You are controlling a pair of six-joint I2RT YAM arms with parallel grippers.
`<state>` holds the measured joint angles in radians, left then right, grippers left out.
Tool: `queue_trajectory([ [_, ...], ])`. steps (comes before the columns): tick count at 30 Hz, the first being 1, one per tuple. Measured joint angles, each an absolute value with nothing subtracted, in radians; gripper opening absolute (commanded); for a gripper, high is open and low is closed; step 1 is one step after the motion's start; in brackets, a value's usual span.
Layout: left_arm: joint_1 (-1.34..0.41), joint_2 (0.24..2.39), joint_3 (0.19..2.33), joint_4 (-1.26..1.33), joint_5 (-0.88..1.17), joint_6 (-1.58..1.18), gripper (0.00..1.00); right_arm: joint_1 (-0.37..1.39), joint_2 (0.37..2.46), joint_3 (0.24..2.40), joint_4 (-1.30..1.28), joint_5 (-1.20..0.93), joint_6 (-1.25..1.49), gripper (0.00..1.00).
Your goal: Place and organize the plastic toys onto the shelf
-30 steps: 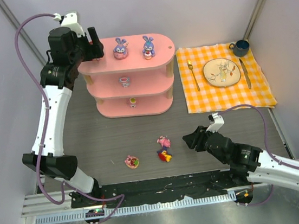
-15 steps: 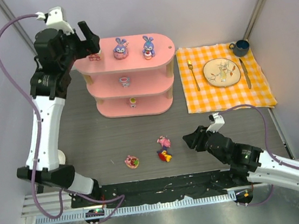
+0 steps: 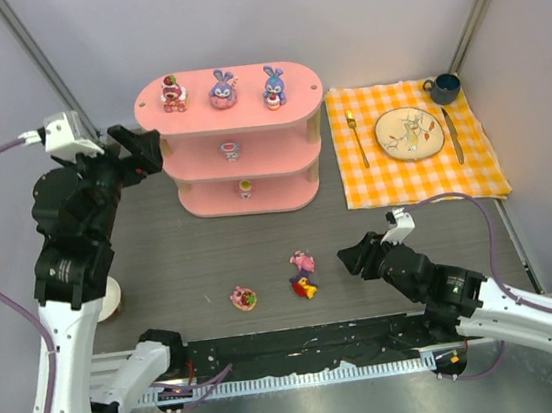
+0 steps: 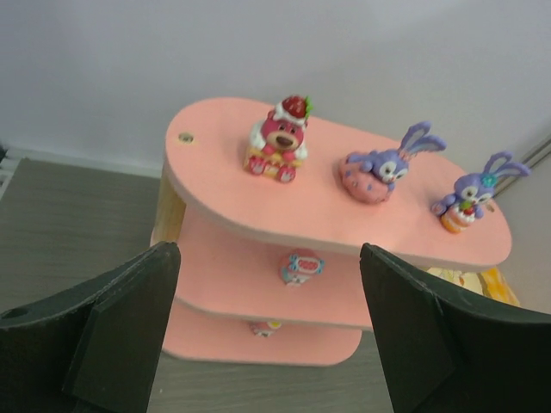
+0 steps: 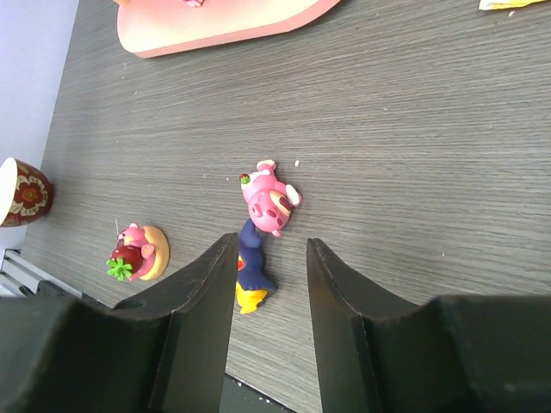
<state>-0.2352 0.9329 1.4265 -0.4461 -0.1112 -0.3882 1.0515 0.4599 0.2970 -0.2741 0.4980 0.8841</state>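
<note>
The pink three-tier shelf [image 3: 248,107] stands at the back centre. Its top board holds a pink bear [image 3: 172,93] and two blue-purple bunnies [image 3: 223,89] [image 3: 273,86]. One small toy [image 3: 231,150] sits on the middle tier and another [image 3: 244,186] on the bottom tier. My left gripper [image 3: 143,147] is open and empty, left of the shelf. Its wrist view [image 4: 269,251] faces the shelf [image 4: 327,206] and the bear [image 4: 278,140]. A round pink toy [image 3: 243,298], a pink toy [image 3: 303,262] and a red-yellow-purple toy [image 3: 304,286] lie on the table. My right gripper [image 3: 348,258] is open and empty just right of them [image 5: 271,241].
An orange checked cloth [image 3: 418,171] at the right carries a plate [image 3: 409,134], fork [image 3: 356,138], knife [image 3: 454,134] and blue mug [image 3: 444,88]. A small cup [image 3: 111,295] stands by the left arm; it also shows in the right wrist view [image 5: 21,191].
My left gripper has pulled back and to the left from the shelf's top board, leaving the pink bear standing at its left end. The right arm has not moved.
</note>
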Motion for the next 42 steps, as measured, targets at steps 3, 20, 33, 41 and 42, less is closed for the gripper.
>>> queue_trajectory([
  [3,-0.235,0.862,1.317,-0.454,-0.125,-0.409,0.89,1.052,0.472,0.297,-0.274,0.493,0.875,0.44],
  [20,-0.410,0.722,0.778,-0.607,0.067,-0.720,0.87,1.052,0.567,0.297,-0.249,0.468,0.867,0.44],
  [33,-1.105,0.750,0.657,-0.712,-0.311,-1.151,0.89,1.052,0.606,0.291,-0.187,0.441,0.868,0.44],
  [41,-1.308,0.910,0.652,-0.753,-0.529,-1.444,0.85,1.052,0.561,0.276,-0.192,0.438,0.871,0.44],
  [42,-1.338,0.947,0.653,-0.772,-0.554,-1.492,0.84,1.052,0.554,0.276,-0.195,0.438,0.871,0.44],
])
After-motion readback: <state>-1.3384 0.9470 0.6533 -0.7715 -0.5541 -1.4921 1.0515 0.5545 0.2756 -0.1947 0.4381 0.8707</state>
